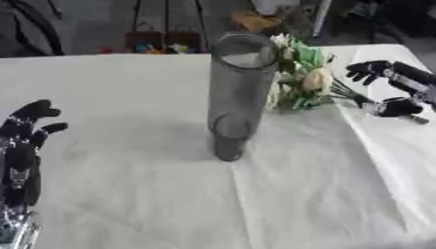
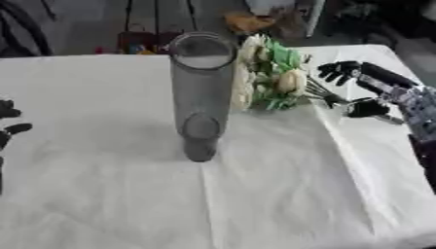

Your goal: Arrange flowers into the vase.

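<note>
Left eye view shows the left hand nearest, idle at the lower left edge, fingers up and relaxed, holding nothing; beyond it lies the cloth, pale and creased, over the whole table; at mid-table stands the vase, a tall clear cylinder, upright and empty; it looks glass, so slippery, breakable and easy to tip with its narrow foot; just behind and to its right lie the flowers, a small bunch of pale blooms and green leaves, heads close beside the vase's upper wall, stems running out to the right; they look light and soft, the blooms easily crushed, so the stems are the place to hold, well below the heads; the right hand is at that stem end, thumb and lower fingers seemingly pinched on the stems, upper fingers spread above; whether the bunch rests on the cloth or is lifted I cannot tell.
</note>
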